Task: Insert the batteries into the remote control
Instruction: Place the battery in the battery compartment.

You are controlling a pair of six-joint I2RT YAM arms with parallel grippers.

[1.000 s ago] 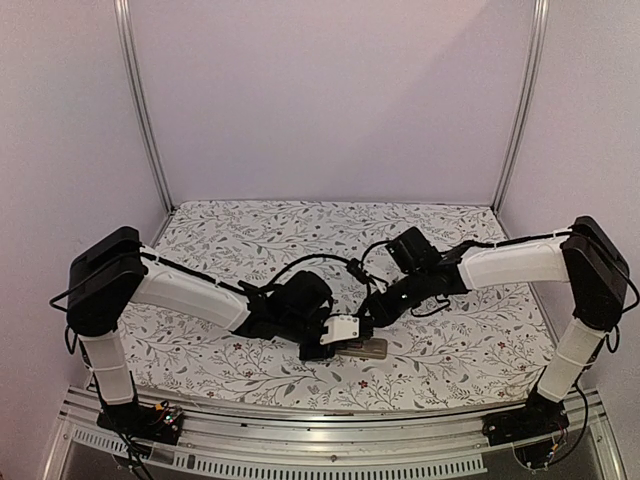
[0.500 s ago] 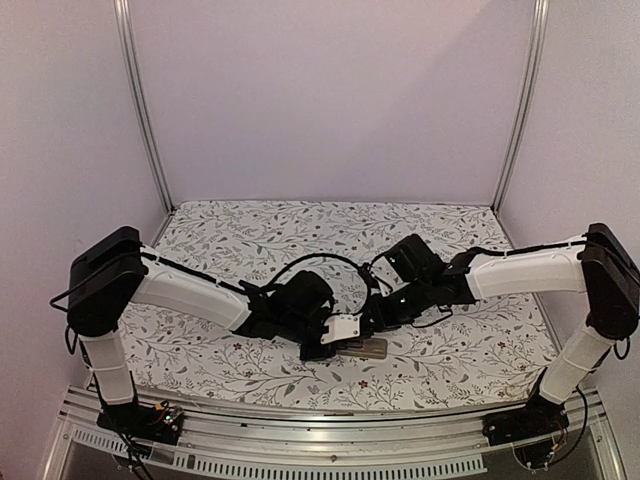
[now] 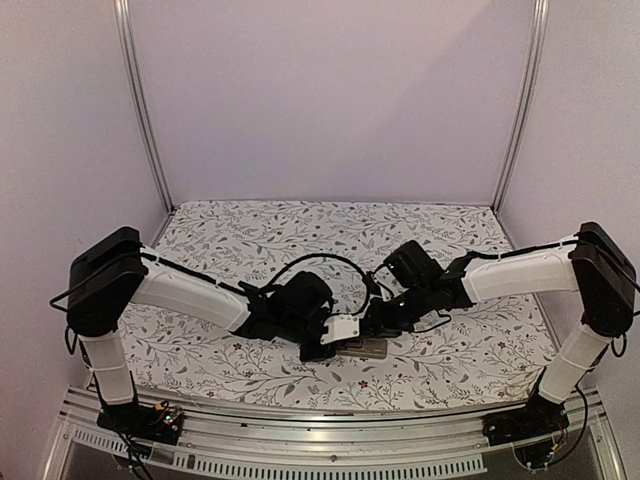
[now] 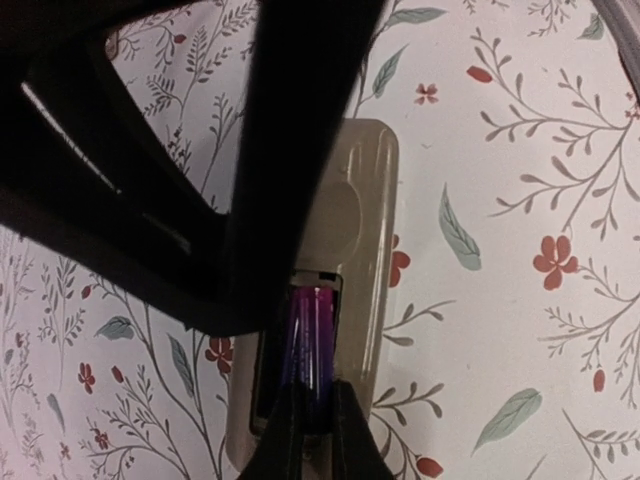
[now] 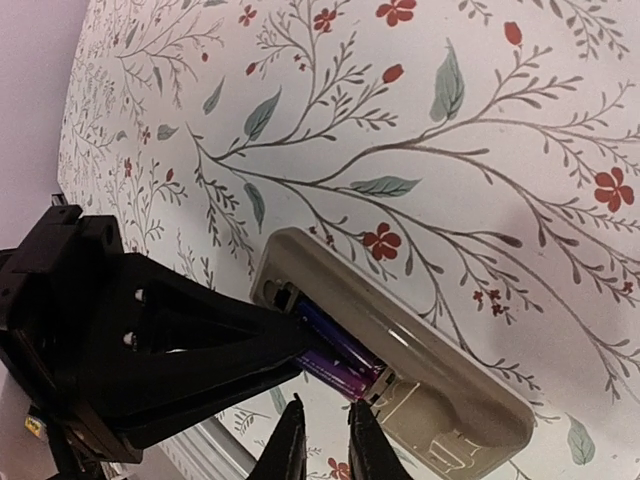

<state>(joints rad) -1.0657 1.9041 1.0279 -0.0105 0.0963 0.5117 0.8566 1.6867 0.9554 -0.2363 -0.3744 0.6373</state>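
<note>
In the left wrist view, start at the upper left of the frame; the black bulk of the right end effector (image 5: 325, 442) fills that corner and slants down to the centre, where it meets the remote control (image 4: 365, 200) beside the open compartment. The remote control lies at centre on the floral counter (image 4: 530, 140), grey-tan back up, its long side running up the frame; the batteries (image 4: 312, 335) show purple inside the compartment in its lower half. Locate the left end effector (image 4: 318, 420) at bottom centre; its tips are set narrow, one on each side of the near end of one of the batteries, with purple showing in the slit between them.

In the top view, the left arm (image 3: 190, 295) extends from the left edge to the middle of the counter; the remote control lies just below centre, between the two end effectors, which hide most of it; the right arm (image 3: 520, 270) extends from the right edge.

In the right wrist view, the left end effector's black body occupies the lower left, its pointed tip meeting the left end of the batteries; two of them lie side by side in the compartment at lower centre; the remote control runs on toward the lower right. Check the right end effector at the bottom edge; its tips stand a narrow gap apart, and nothing sits between them.
</note>
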